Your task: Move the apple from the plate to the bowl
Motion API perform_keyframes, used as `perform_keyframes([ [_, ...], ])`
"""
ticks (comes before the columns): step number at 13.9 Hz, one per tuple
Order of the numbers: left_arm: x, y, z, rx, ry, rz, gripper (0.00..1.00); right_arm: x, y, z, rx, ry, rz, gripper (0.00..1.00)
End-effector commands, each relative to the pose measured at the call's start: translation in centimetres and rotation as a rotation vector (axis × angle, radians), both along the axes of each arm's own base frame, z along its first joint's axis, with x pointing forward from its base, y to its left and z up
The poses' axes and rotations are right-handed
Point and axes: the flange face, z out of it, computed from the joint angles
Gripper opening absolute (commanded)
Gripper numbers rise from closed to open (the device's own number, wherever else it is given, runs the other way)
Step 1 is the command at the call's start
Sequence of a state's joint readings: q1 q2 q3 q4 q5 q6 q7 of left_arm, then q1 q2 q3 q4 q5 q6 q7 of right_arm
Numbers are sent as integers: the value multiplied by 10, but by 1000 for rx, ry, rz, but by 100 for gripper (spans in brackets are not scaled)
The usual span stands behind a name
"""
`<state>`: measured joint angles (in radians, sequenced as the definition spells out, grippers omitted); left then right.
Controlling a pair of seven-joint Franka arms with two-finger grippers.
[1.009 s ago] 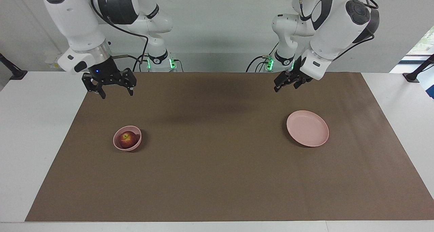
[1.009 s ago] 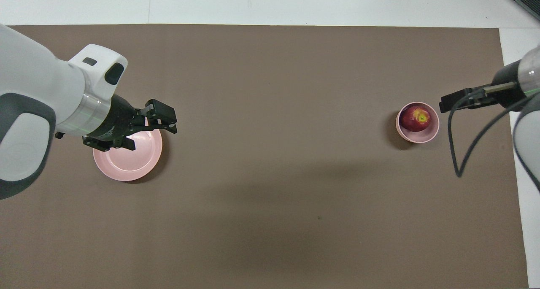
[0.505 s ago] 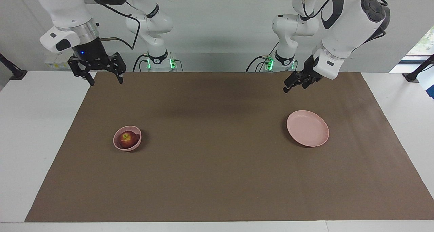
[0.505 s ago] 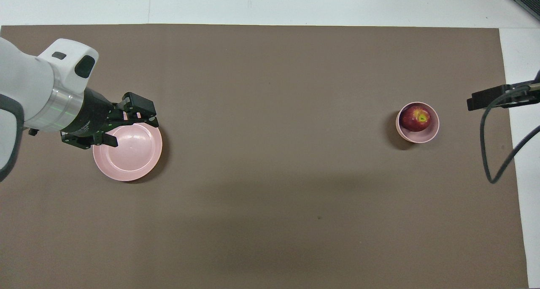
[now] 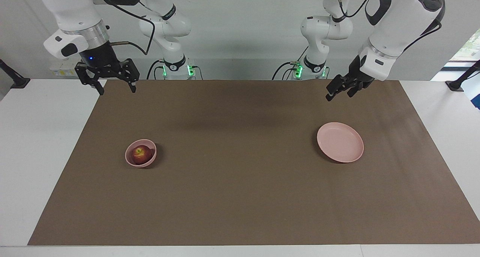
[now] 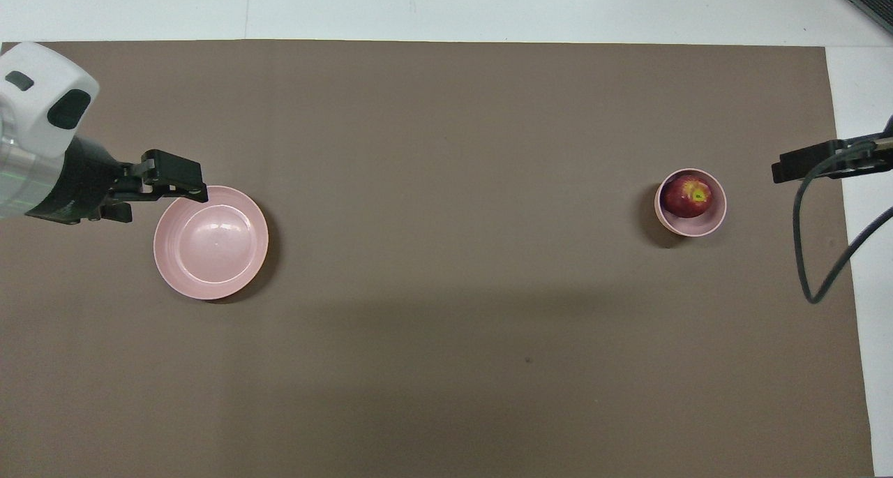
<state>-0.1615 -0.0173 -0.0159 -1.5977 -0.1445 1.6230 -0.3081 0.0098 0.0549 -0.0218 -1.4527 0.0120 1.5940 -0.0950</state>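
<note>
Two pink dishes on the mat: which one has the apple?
The small deep pink bowl toward the right arm's end holds the dark red apple; the wide flat pink plate is bare.

The apple (image 5: 141, 154) sits in the bowl (image 5: 132, 162), which rests on the mat (image 5: 240, 197) toward the right arm's end of the table (image 5: 33, 144). Measured from that bowl, the plate (image 5: 340, 142) lies well apart on the same mat toward the left arm's end, slightly nearer to the robots. The right gripper (image 5: 114, 88) hangs above the mat's side edge at the bowl's end; the left gripper (image 5: 339, 92) hangs above the mat near the plate, apart from it.
</note>
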Motion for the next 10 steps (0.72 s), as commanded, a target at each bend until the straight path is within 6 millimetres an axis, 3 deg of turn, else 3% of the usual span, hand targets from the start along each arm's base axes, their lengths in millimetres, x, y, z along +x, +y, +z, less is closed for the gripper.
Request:
perform_keyframes([
  [1, -18, 20, 19, 45, 20, -39, 100, -2, 1, 4, 5, 2, -23, 100],
  [4, -24, 28, 22, 97, 41, -188, 100, -3, -1, 3, 5, 4, -26, 100],
  [6, -36, 49, 34, 92, 40, -244, 100, -2, 1, 4, 5, 2, -23, 100],
  [10, -39, 52, 33, 86, 65, -254, 100, -2, 0, 4, 5, 2, -24, 100],
])
